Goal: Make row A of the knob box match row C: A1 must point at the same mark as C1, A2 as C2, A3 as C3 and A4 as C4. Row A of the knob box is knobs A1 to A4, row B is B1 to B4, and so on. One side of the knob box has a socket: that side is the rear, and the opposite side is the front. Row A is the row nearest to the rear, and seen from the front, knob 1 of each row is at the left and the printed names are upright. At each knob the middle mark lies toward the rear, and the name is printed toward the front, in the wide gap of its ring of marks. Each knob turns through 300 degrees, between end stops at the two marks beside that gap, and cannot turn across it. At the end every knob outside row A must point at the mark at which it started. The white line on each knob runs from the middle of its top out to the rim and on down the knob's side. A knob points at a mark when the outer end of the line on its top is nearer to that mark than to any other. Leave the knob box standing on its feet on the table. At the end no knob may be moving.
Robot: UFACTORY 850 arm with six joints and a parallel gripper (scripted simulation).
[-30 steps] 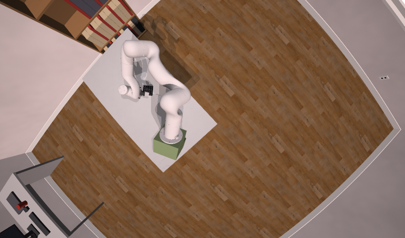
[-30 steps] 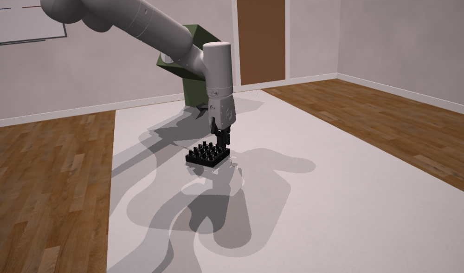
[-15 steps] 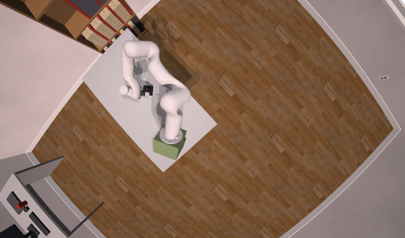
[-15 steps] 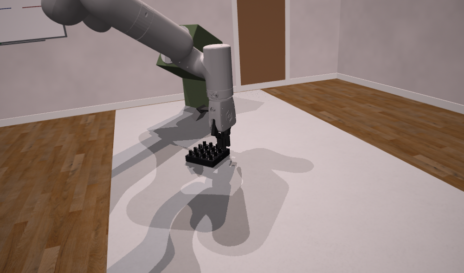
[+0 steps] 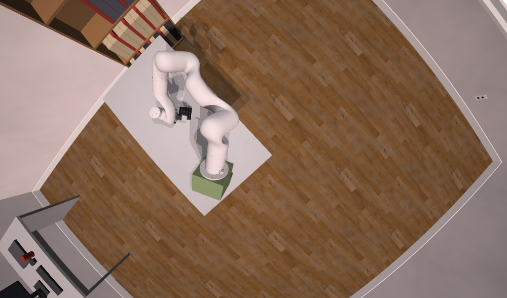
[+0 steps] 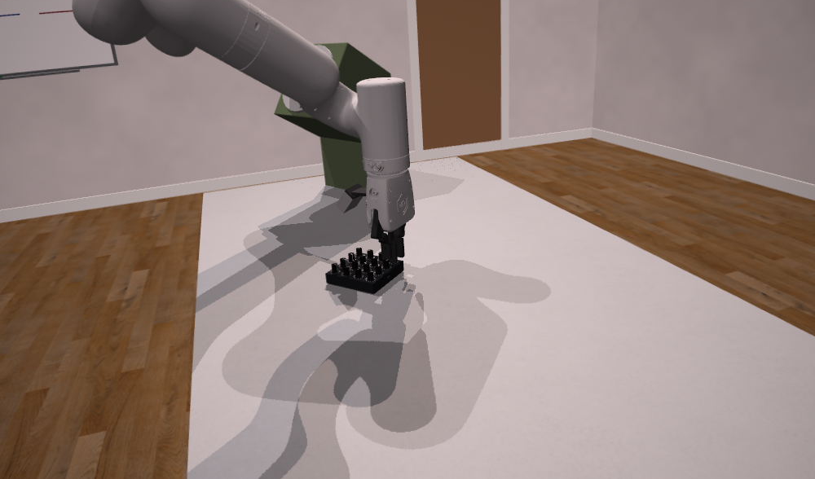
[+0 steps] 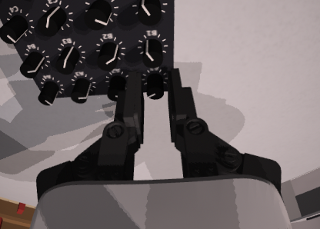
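Note:
The black knob box [image 5: 184, 112] [image 6: 363, 272] [image 7: 168, 26] stands on the white table with several rows of black knobs with white lines. In the wrist view row A is the nearest row, and knob A1 [image 7: 155, 84] is at its right end. My gripper [image 7: 155, 85] [image 6: 394, 251] [image 5: 178, 118] points straight down at that corner of the box. Its two fingers stand on either side of A1, partly open, with small gaps to the knob. Knob C1 [image 7: 148, 6] is two rows further away, with its line pointing up-left in this view. A1's top line points down-left there.
The arm's green base block [image 5: 211, 182] [image 6: 345, 107] stands on the white table [image 5: 149, 156] [image 6: 541, 359]. A bookshelf [image 5: 93, 14] is past the table's far corner. Wooden floor surrounds the table.

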